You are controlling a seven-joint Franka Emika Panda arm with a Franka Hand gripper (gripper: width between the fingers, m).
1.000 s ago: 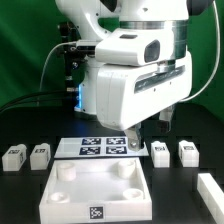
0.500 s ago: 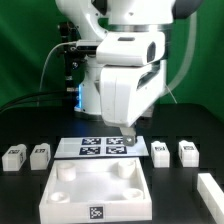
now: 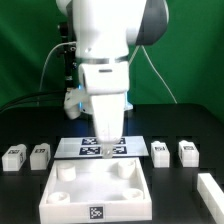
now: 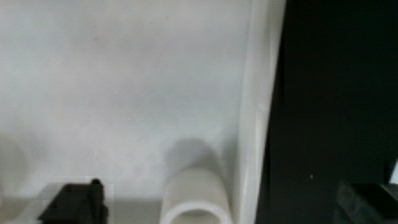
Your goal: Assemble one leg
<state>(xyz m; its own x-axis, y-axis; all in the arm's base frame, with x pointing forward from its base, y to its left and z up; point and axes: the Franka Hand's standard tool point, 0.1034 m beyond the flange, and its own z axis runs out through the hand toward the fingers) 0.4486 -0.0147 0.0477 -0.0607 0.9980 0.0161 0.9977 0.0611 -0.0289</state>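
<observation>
Clearly vis. hand, grip open

The arm fills the middle, and its gripper hangs low over the marker board, just behind the panel's rear rim, blocking any straight pass there. On the exterior view's left, the outer left leg and inner left leg stand close together. On its right, the inner right leg and outer right leg do likewise. The corner leg lies apart. Bare table lies open on both sides of the panel. In the wrist view a round socket rises close below.
</observation>
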